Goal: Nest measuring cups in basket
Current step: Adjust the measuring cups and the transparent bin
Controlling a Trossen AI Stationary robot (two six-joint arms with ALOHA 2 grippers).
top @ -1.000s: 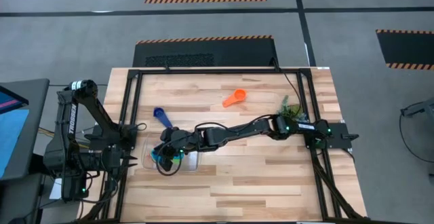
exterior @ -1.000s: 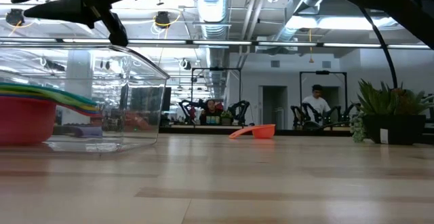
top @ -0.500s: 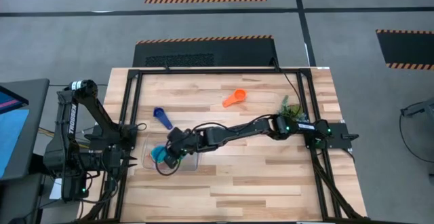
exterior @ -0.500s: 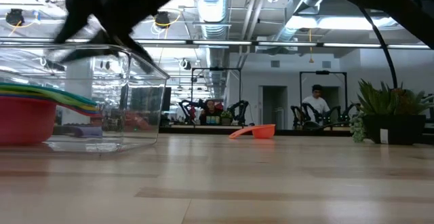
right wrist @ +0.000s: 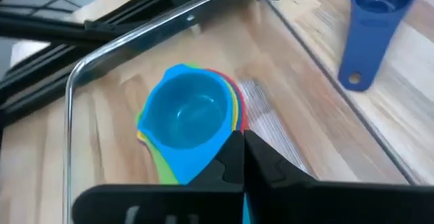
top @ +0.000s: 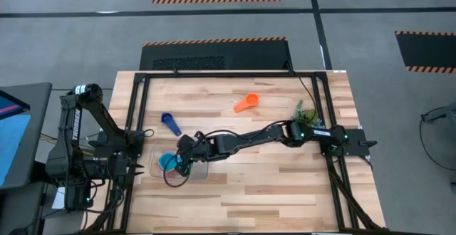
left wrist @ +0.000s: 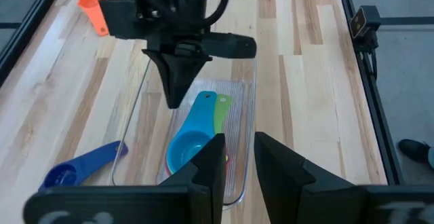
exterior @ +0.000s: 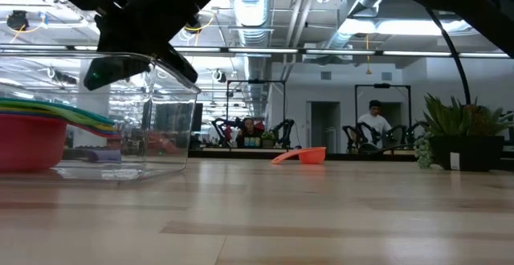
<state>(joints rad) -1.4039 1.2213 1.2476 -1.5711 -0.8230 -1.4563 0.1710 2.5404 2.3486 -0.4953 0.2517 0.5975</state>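
A light-blue measuring cup [right wrist: 186,115] tops a nested stack of yellow, green and red cups [exterior: 28,140] on the floor of the clear basket [right wrist: 122,44], at the table's near left [top: 169,162]. My right gripper [left wrist: 173,102] is shut and tipped down over the basket, beside the stack's handles [left wrist: 203,105]. In the low view its tip [exterior: 92,76] stands above them. A dark-blue cup [top: 169,122] and an orange cup [top: 246,102] lie on the table outside the basket. My left gripper [left wrist: 239,163] waits open at the table's left edge.
A small green plant [top: 305,112] stands by the table's right edge, close to the right arm's base. Bare wood stretches along the near side and between the basket [top: 203,172] and the orange cup [exterior: 301,156]. People sit far back in the room.
My right gripper has tipped downward and sunk toward the basket, over the stack's handles, and its fingers have come together. The light-blue cup, partly covered by the gripper a second ago, now shows on top of the stack. The stack and the basket have kept their place.
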